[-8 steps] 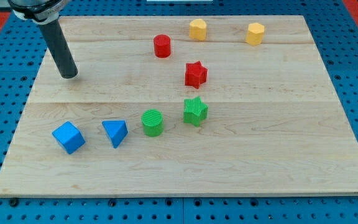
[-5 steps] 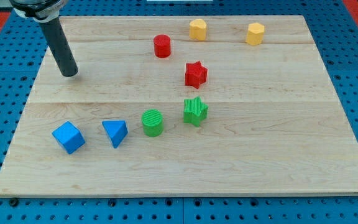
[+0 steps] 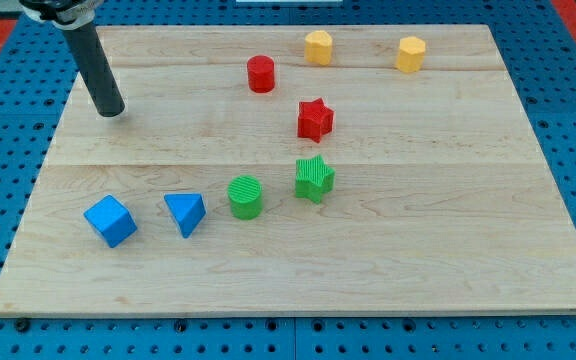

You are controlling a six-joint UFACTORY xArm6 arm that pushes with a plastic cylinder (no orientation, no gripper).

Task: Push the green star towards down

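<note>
Sitting well apart from my tip (image 3: pixel 112 111), green star (image 3: pixel 314 178) lies untouched toward the view's lower right.

Red star (image 3: pixel 315 119) sits just above green star (image 3: pixel 314 178); narrow gap between. Green cylinder (image 3: pixel 246 196) close on view's left. Bare surface (image 3: pixel 368 270) below green star. Tool tip (image 3: pixel 112 111) far upper left, unobstructed.

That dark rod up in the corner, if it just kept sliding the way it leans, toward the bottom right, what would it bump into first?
Probably the blue triangular block, though my tip could slip past between it and the blue cube; the line is hard to judge.
</note>
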